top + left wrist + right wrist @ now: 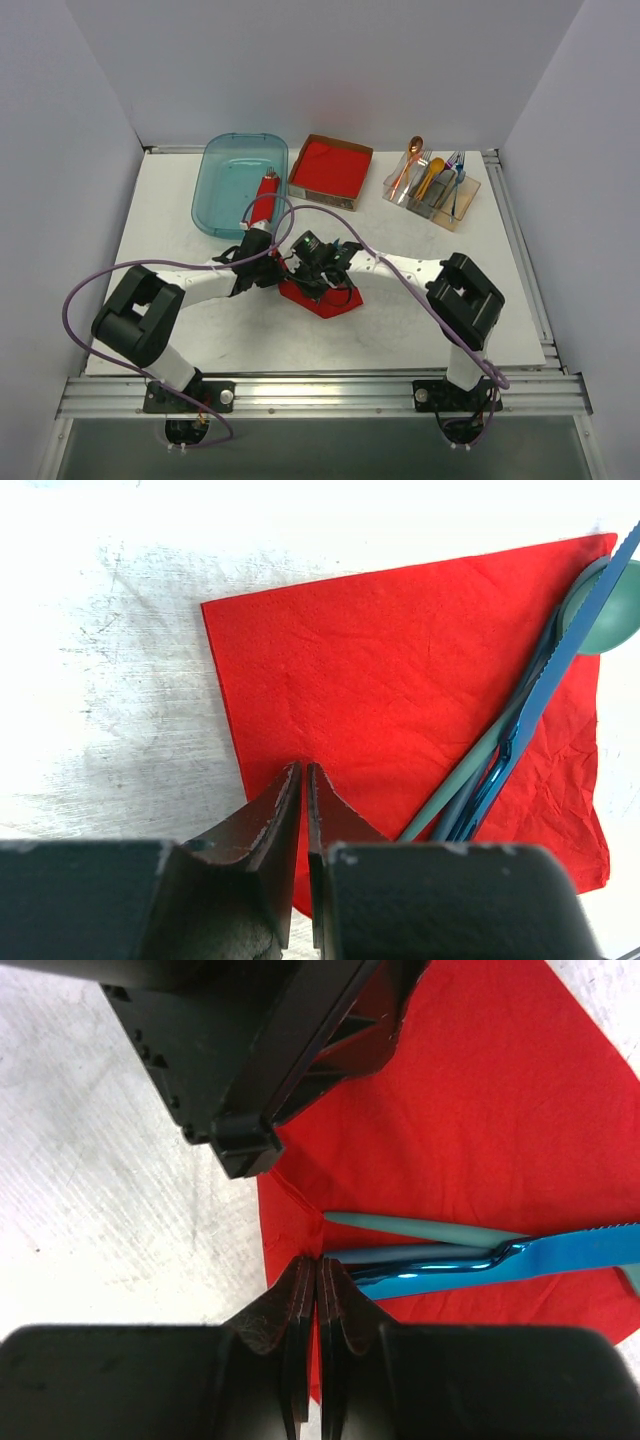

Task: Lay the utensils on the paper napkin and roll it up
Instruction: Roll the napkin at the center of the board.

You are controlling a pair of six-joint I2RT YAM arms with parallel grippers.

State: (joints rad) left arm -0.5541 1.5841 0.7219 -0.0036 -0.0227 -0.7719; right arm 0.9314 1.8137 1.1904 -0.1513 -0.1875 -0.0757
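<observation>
The paper napkin (335, 303) (400, 680) (480, 1110) lies flat on the white table between both arms. The utensils lie side by side on one side of it: a teal spoon (615, 610) (420, 1227), a grey-blue utensil and a blue serrated knife (540, 700) (560, 1253). My left gripper (283, 274) (303, 767) hangs over the napkin near its edge. Its jaws are closed to a thin slit, with nothing seen between them. My right gripper (315, 288) (320, 1260) is shut at the napkin's edge beside the handle ends. A small pucker of red paper is pinched at its tips.
A teal bin (222, 190) stands at the back left with a red roll (265, 195) at its right edge. A cardboard box of red napkins (330, 168) is at the back centre. A clear holder (445, 205) with an orange spoon (412, 150) and other cutlery is at the back right.
</observation>
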